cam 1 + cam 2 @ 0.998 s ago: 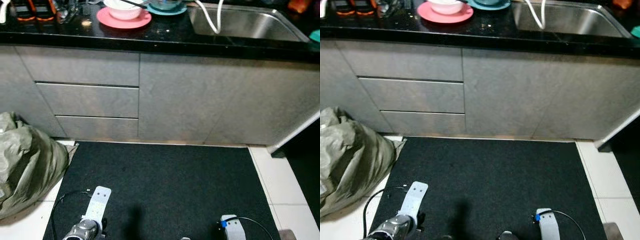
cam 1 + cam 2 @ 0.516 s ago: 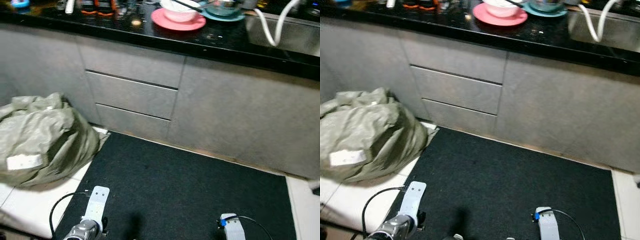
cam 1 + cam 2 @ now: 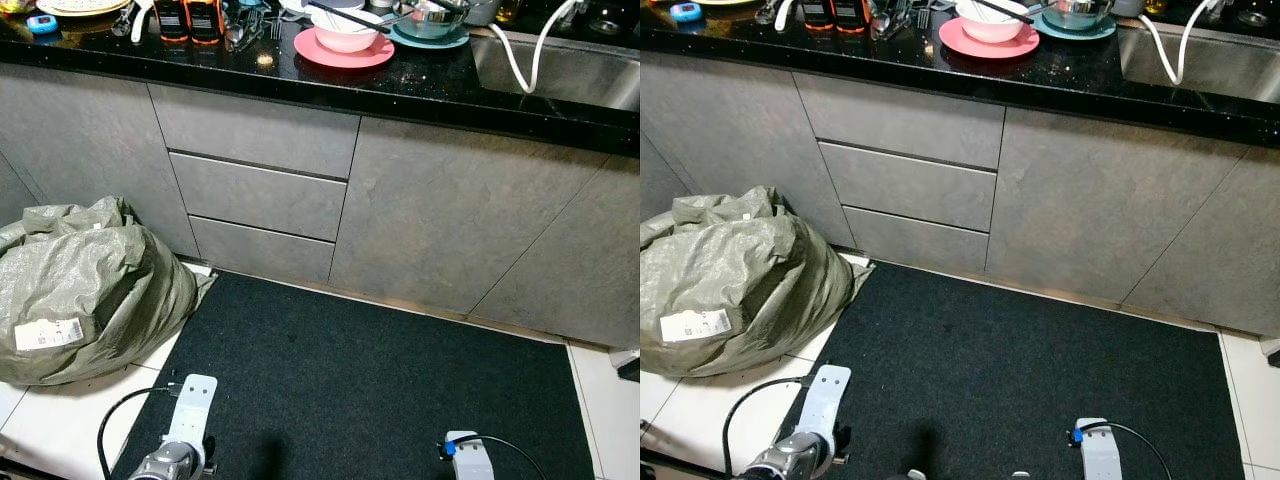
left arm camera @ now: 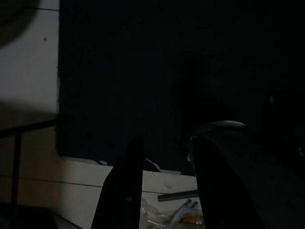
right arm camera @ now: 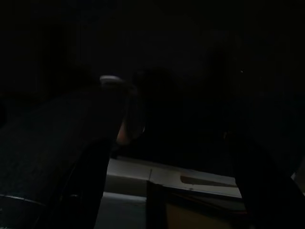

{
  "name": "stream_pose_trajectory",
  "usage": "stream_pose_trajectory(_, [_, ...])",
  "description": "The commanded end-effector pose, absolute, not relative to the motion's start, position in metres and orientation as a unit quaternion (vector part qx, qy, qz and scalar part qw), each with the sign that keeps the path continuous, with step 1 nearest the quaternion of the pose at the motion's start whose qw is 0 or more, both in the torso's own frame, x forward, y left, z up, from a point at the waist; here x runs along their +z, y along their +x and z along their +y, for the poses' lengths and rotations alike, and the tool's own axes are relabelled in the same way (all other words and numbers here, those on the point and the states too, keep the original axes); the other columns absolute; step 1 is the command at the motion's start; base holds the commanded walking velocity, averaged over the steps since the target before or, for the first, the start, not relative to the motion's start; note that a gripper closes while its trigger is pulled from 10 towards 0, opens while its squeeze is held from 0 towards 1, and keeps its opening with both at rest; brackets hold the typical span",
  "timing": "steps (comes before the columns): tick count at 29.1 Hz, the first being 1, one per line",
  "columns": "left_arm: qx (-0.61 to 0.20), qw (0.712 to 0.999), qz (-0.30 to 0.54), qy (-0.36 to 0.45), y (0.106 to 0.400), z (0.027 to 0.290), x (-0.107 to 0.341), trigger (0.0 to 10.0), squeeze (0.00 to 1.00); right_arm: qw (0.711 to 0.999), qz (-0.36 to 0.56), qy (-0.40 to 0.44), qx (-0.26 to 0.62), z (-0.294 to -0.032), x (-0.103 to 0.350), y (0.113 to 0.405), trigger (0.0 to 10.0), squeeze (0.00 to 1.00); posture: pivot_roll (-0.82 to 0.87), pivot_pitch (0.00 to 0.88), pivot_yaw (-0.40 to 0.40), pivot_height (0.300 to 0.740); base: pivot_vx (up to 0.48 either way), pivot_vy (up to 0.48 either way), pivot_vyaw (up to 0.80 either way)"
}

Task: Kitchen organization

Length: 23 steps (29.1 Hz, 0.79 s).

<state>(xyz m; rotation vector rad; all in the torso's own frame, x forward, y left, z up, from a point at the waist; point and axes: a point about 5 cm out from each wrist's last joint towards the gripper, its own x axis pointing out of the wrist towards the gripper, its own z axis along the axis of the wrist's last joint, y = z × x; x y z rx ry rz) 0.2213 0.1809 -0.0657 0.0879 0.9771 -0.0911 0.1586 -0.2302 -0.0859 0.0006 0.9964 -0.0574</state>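
Observation:
A black counter [image 3: 200, 66] runs along the top of the eye views. On it stand a pink plate [image 3: 343, 52] with a white bowl [image 3: 345, 18] and a teal plate [image 3: 432, 41] with a metal bowl [image 3: 432, 14]. Utensils [image 3: 250, 22] and two orange-black items [image 3: 190, 16] lie further left. A steel sink [image 3: 560, 72] with a white hose [image 3: 520, 52] sits at the right. Both arms hang low over the mat, far below the counter. My left gripper [image 4: 166, 143] is open over the dark mat. My right gripper [image 5: 171, 143] is open wide in a very dark view.
Grey cabinet fronts with three drawers [image 3: 260, 195] stand under the counter. A black mat [image 3: 380, 380] covers the floor before them. A bulging green sack [image 3: 85, 290] with a white label lies on the white tiles at the left.
The camera has swung left and pulled back, so the sack and more of the counter's left end came into view. Both arms still hang as before.

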Motion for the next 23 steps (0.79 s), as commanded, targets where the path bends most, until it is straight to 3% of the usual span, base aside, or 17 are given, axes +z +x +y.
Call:
stream_pose_trajectory(1, [-0.046, 0.875, 0.481, 0.040, 0.2135, 0.1810, -0.0704, 10.0, 0.00, 0.872, 0.488, 0.016, -0.036, -0.2296, -0.0893, 0.1512, 10.0, 0.00, 0.01, 0.177, -0.043, 0.740, 0.311, 0.000, 0.00])
stream_pose_trajectory(12, [-0.050, 0.875, 0.480, 0.044, 0.2146, 0.1803, -0.0699, 10.0, 0.00, 0.877, 0.477, 0.042, -0.045, -0.2281, -0.0887, 0.1526, 10.0, 0.00, 0.01, 0.172, -0.044, 0.740, 0.358, 0.000, 0.00])
stream_pose_trajectory(23, [-0.052, 0.873, 0.483, 0.045, 0.2124, 0.1797, -0.0711, 10.0, 0.00, 0.874, 0.484, 0.029, -0.037, -0.2290, -0.0896, 0.1503, 10.0, 0.00, 0.01, 0.151, -0.042, 0.740, 0.372, 0.000, -0.78])
